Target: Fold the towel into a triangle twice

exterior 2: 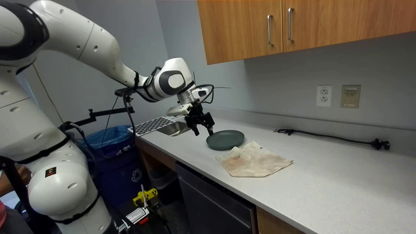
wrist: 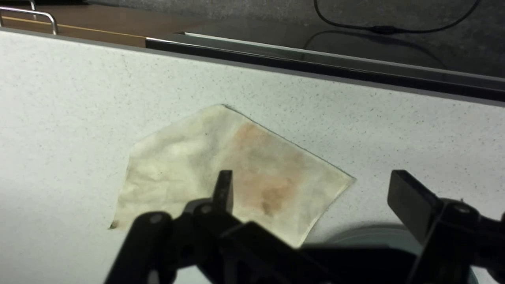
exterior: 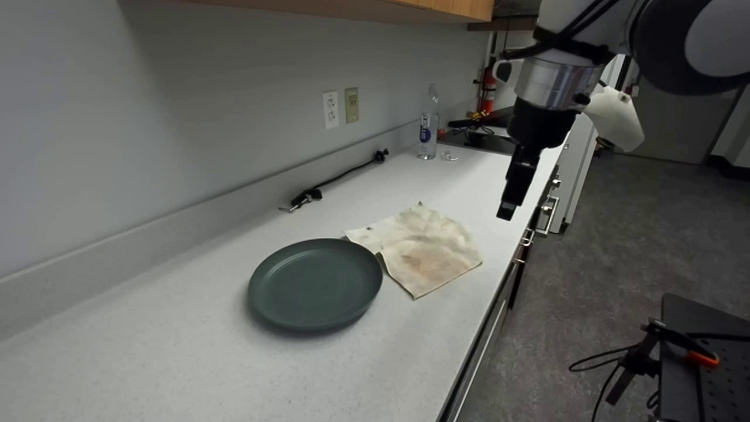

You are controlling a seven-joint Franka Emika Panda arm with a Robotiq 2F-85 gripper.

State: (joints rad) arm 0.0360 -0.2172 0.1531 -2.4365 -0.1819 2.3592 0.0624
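The towel (exterior: 430,252) is a cream-beige cloth with brownish stains, lying wrinkled on the counter beside the dark green plate (exterior: 316,284). It also shows in an exterior view (exterior 2: 253,161) and in the wrist view (wrist: 268,165). Its outline is uneven, with a raised crease across it; it is not neatly folded. One side lies close to the plate rim; I cannot tell if they touch. My gripper (wrist: 311,177) is open and empty, its fingers wide apart above the towel. In both exterior views the gripper (exterior: 507,211) (exterior 2: 204,133) hangs above the counter, clear of the cloth.
The plate also shows in an exterior view (exterior 2: 225,139) and partly in the wrist view (wrist: 375,236). A black cable with clamp (exterior: 345,176) lies along the wall. A clear bottle (exterior: 429,126) stands farther back. The counter's front edge (wrist: 315,77) runs near the towel. Wooden cabinets (exterior 2: 240,29) hang above.
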